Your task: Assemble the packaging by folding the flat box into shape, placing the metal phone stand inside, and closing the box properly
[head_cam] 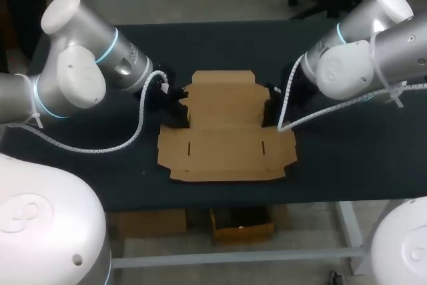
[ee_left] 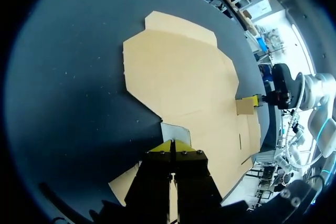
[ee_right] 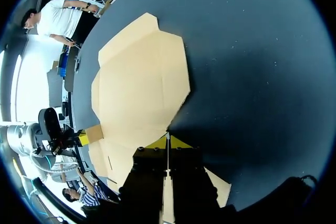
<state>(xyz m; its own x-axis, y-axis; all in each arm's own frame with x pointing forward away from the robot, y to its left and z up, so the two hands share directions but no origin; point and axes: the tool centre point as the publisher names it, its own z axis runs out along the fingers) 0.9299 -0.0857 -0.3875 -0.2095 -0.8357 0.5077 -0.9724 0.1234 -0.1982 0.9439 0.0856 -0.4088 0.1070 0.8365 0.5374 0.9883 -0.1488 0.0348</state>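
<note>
The left tool [ee_left: 173, 148] is seen with its yellow tips drawn almost together on the raised left side flap [ee_left: 176, 131] of the flat box [head_cam: 227, 135]. The right tool [ee_right: 168, 142] is likewise closed on the box's right side flap [ee_left: 244, 106]. The box is spread open on the tabletop [head_cam: 333, 165] between the two tools. Its cardboard is judged light, thin and easily creased away from the scored lines, so it is best taken by a flap edge close to a fold, with a gentle pinch.
</note>
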